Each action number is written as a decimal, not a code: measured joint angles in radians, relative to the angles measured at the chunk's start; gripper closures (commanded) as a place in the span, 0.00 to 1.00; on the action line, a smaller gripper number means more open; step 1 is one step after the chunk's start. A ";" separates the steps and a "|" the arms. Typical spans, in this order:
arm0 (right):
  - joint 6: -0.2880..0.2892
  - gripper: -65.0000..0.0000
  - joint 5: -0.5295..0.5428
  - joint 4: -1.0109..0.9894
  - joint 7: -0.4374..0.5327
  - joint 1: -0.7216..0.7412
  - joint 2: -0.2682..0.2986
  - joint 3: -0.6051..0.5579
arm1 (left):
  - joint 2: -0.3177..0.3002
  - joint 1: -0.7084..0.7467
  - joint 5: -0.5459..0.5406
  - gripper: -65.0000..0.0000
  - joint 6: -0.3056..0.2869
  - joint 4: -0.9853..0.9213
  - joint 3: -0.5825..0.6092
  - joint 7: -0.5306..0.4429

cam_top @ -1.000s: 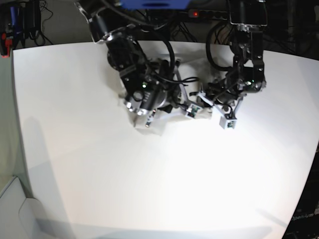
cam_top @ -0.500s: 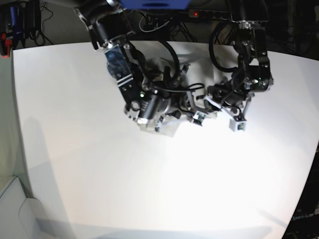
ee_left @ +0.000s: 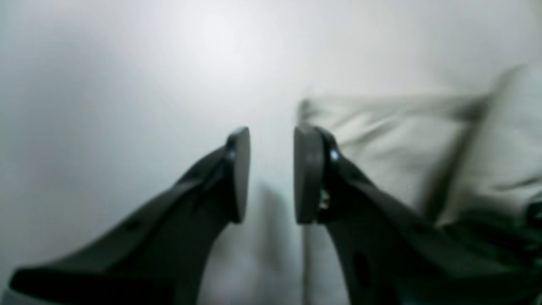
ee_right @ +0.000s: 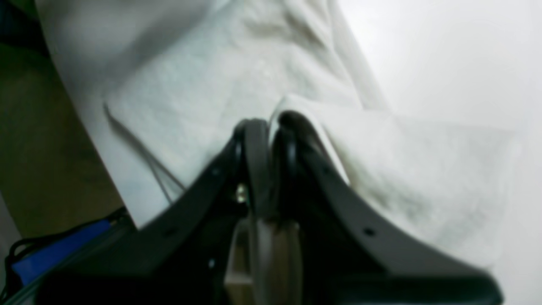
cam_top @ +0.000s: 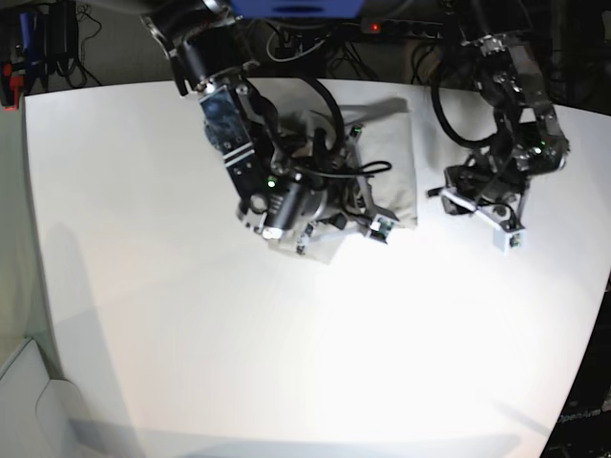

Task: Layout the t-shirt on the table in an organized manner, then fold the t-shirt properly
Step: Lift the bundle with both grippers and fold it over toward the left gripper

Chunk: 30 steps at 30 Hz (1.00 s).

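The t-shirt [cam_top: 387,157] lies bunched on the white counter [cam_top: 143,239], toward its far edge. The right pincer [ee_right: 271,127] is clamped on a folded edge of the t-shirt, its fingers pressed together around the cloth. The left pincer [ee_left: 271,173] hangs just beside the t-shirt over bare counter, fingers parted with nothing between them.

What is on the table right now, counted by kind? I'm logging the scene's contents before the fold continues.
Light grey-beige cotton t-shirt: 1
Large white smooth-topped table: 1
Black robot grippers: 2, the left gripper with a gap between its jaws, the right gripper pinched on the cloth
Total: 4
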 measured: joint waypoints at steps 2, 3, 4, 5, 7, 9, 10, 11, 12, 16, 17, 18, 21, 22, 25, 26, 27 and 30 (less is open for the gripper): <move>0.000 1.00 0.000 0.000 0.000 0.002 0.000 0.000 | -0.001 0.000 0.028 0.79 0.000 -0.016 -0.025 0.030; 0.000 1.00 0.000 0.000 0.000 0.003 -0.001 0.000 | 0.002 0.001 0.044 0.80 0.000 -0.022 -0.028 0.031; 0.000 1.00 0.001 0.000 0.000 0.005 -0.002 0.000 | 0.002 0.000 0.069 0.82 0.000 -0.032 -0.029 0.030; 0.000 1.00 0.002 0.000 0.000 0.006 -0.003 0.000 | 0.006 -0.003 0.104 0.81 0.000 -0.052 -0.029 0.026; 0.000 1.00 0.036 0.000 -0.005 0.012 0.001 0.000 | 0.028 -0.005 0.156 0.81 0.000 -0.097 -0.035 0.024; 0.000 1.00 0.100 0.000 -0.006 0.023 0.003 0.001 | 0.047 -0.005 0.152 0.81 0.000 -0.122 -0.027 0.026; 0.000 1.00 0.131 0.001 -0.003 0.025 0.001 0.000 | 0.055 -0.018 0.155 0.81 0.000 -0.129 -0.028 0.028; 0.000 1.00 0.152 0.002 -0.002 0.024 -0.001 0.000 | 0.058 -0.031 0.158 0.81 0.000 -0.142 -0.028 0.029; 0.000 1.00 0.159 0.002 0.000 0.024 -0.001 -0.003 | 0.065 -0.045 0.158 0.81 0.000 -0.154 -0.028 0.023; 0.000 1.00 0.204 0.002 0.002 0.023 0.000 0.000 | 0.071 -0.061 0.152 0.81 0.000 -0.179 -0.025 0.015; 0.000 1.00 0.213 0.000 0.017 0.023 0.000 0.000 | 0.075 -0.062 0.154 0.81 0.001 -0.180 -0.027 0.014; 0.000 1.00 0.214 -0.002 0.043 0.023 0.000 0.000 | 0.080 -0.061 0.157 0.81 0.000 -0.180 -0.028 0.011; 0.000 1.00 0.220 -0.002 0.080 0.025 0.000 0.000 | 0.082 -0.061 0.153 0.81 0.001 -0.180 -0.028 0.011; 0.000 1.00 0.220 -0.002 0.080 0.025 0.000 0.000 | 0.082 -0.061 0.152 0.81 0.001 -0.180 -0.028 0.011; 0.000 1.00 0.257 -0.003 0.080 0.023 0.001 0.000 | 0.082 -0.060 0.152 0.81 0.001 -0.180 -0.028 0.008; 0.000 1.00 0.280 -0.003 0.095 0.023 0.000 0.000 | 0.082 -0.061 0.153 0.81 0.000 -0.180 -0.028 0.008; 0.000 1.00 0.302 -0.003 0.110 0.022 0.000 0.000 | 0.082 -0.060 0.153 0.81 0.001 -0.180 -0.028 0.008; 0.000 1.00 0.370 -0.003 0.110 0.024 0.001 -0.001 | 0.079 -0.059 0.150 0.82 0.000 -0.180 -0.028 0.008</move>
